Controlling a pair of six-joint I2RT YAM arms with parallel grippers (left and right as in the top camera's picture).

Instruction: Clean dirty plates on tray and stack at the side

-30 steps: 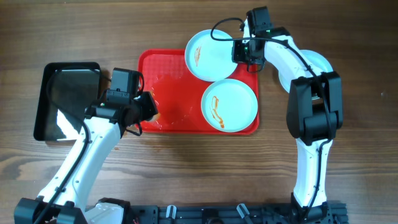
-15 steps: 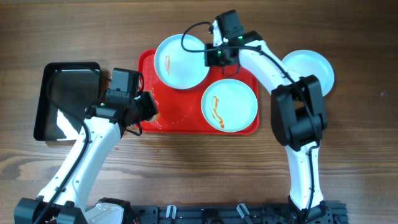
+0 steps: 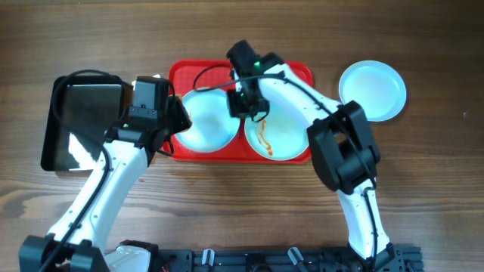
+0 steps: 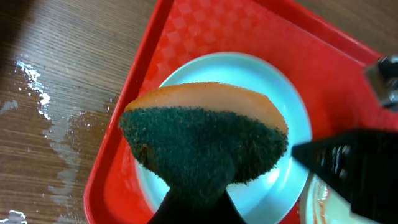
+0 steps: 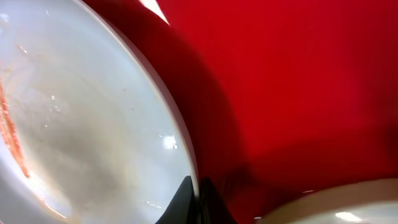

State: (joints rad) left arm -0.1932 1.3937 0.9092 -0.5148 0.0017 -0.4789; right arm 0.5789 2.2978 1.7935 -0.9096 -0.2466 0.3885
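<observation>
The red tray [image 3: 295, 74] lies mid-table. My right gripper [image 3: 243, 102] is shut on the right rim of a pale plate [image 3: 206, 127] lying on the tray's left half. In the right wrist view the fingers [image 5: 198, 198] pinch that rim, and the plate [image 5: 87, 112] shows a thin orange smear. My left gripper [image 3: 178, 117] is shut on a green-and-orange sponge [image 4: 205, 140] held just over the same plate [image 4: 283, 99]. A second plate [image 3: 281, 136] with an orange smear sits on the tray's right half. A third, clean plate [image 3: 372, 91] lies on the table to the right.
A black rectangular tray [image 3: 79, 121] lies left of the red tray. Water droplets [image 4: 37, 102] wet the wood beside the red tray's left rim [image 4: 115, 155]. The right arm reaches across the tray from the right.
My right gripper has dragged the held plate from the tray's back edge to its left half. My left gripper with the sponge has shifted slightly toward the back, over that plate.
</observation>
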